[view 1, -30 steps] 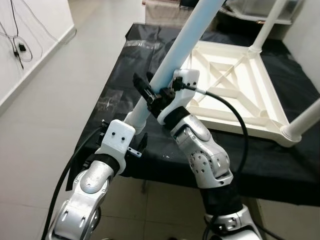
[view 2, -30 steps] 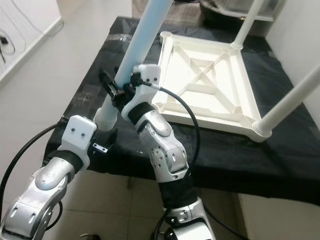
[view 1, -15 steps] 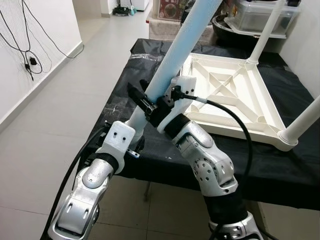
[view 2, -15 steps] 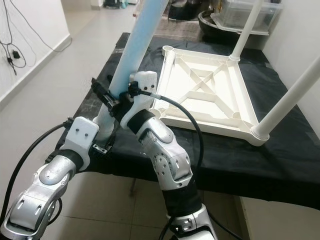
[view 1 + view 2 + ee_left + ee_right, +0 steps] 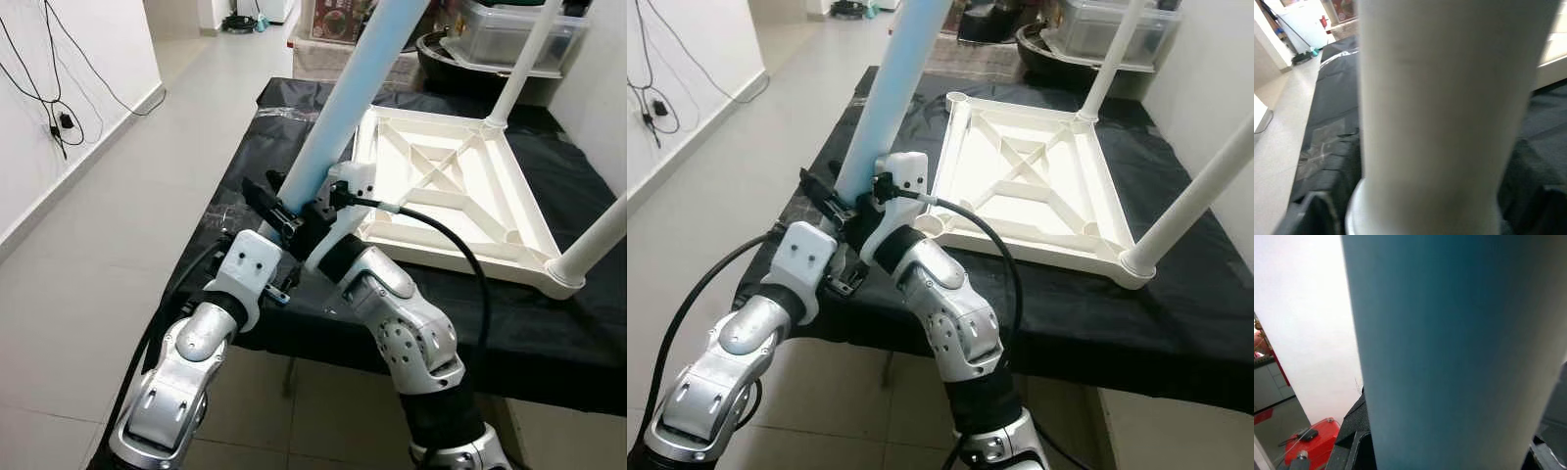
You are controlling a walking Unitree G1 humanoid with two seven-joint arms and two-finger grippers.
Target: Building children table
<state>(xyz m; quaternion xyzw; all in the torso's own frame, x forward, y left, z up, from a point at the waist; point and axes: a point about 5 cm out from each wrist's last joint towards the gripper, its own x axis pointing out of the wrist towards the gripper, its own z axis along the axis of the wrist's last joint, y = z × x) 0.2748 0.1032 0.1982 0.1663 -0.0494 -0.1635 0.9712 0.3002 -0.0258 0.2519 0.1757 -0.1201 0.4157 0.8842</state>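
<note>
**Leg held by both grippers, short of near-left socket**

Right gripper clamped around pale blue leg; left gripper below it at leg's foot, finger state cannot tell. Upturned tabletop just beyond, on black table cover. Advisable: keep leg axis in line with socket before pressing down. Head views give leg tilt; left wrist view gives leg's lower rim close up.

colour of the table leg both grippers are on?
Pale blue table leg, clearest in the left eye view.
</note>
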